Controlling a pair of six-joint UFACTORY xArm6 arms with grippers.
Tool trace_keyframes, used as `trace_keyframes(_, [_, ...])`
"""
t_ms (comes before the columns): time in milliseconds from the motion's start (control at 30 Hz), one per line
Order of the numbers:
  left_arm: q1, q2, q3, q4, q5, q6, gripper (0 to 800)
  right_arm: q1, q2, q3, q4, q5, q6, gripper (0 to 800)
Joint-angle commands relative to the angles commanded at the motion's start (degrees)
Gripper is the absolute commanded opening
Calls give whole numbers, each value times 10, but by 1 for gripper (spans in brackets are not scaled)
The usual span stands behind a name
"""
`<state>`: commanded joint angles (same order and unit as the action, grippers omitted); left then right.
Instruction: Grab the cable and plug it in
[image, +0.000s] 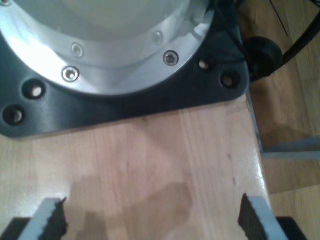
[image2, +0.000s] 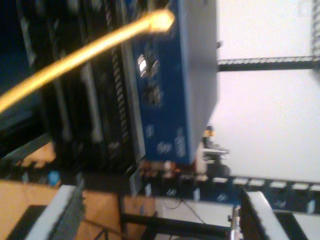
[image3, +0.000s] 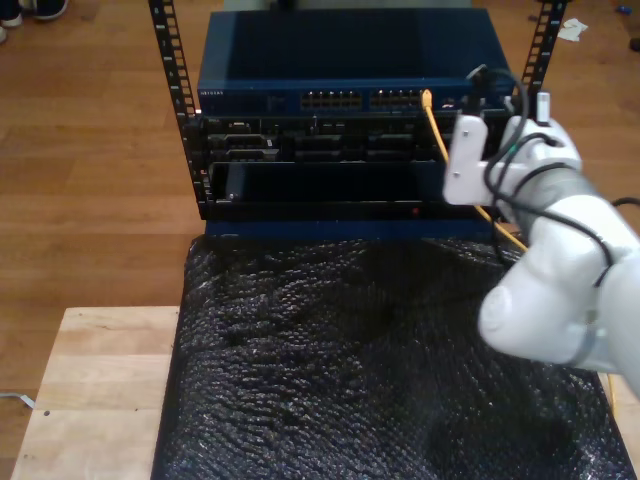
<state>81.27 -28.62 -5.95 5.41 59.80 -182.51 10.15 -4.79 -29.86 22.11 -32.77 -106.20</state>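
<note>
Both grippers are seen open and empty: my second gripper (image2: 157, 212) faces the blue switch (image3: 345, 60); the cable (image3: 436, 130), plug at a port, is judged light, limp; best held near its plug.

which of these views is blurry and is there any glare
Second wrist view: motion-blurred, the cable smeared and its tip blown out, with a washed-out white background. First wrist view: soft focus, glare on the metal ring. Exterior view: sharpest, with dull sheen on the black wrap.
</note>
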Motion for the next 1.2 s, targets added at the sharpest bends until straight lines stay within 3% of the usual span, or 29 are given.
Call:
trace_keyframes(167, [0,0,0,0,-1,0,800,-68,-58,11,-25,123,-29,796])
trace_keyframes(567, [0,0,0,0,-1,0,800,-244,-147,-6,-25,357,-133,797])
trace_keyframes(1200, [0,0,0,0,0,0,800,-520,-282,-26,-28,796,-360,798])
